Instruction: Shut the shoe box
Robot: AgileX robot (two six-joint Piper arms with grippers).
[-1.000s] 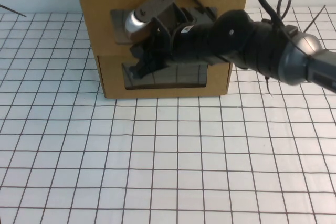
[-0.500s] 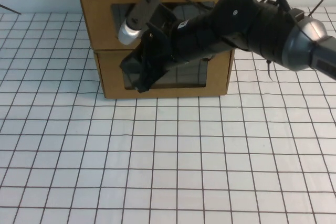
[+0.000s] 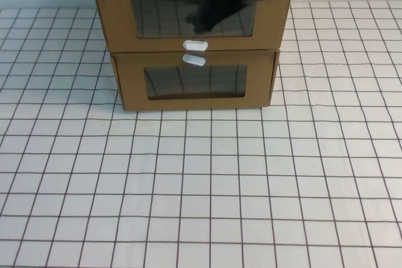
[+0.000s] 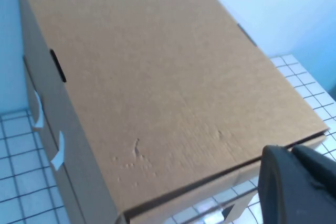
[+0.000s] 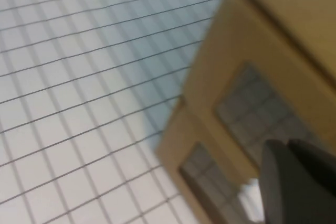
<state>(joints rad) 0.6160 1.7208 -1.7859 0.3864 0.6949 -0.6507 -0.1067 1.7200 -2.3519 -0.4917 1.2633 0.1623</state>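
The shoe box (image 3: 113, 23) is the upper of two stacked brown cardboard boxes, with a clear window and a white oval tab (image 3: 195, 45) below it. Its drawer front sits flush with the box. My right gripper (image 3: 204, 10) is a dark blur raised in front of the upper window, shut and holding nothing, and it shows in the right wrist view (image 5: 299, 182) over the box fronts (image 5: 220, 87). My left gripper (image 4: 296, 182) is shut and empty, hovering beside the shoe box's flat top (image 4: 157, 77), out of the high view.
The lower cardboard box (image 3: 132, 89) has its white tab (image 3: 194, 60) above its window and stands on the white gridded table (image 3: 201, 186). A pale wall lies behind the boxes.
The upper drawer front has gone back flush with its box. My right arm has lifted up and away from the box fronts, uncovering the lower window and both tabs.
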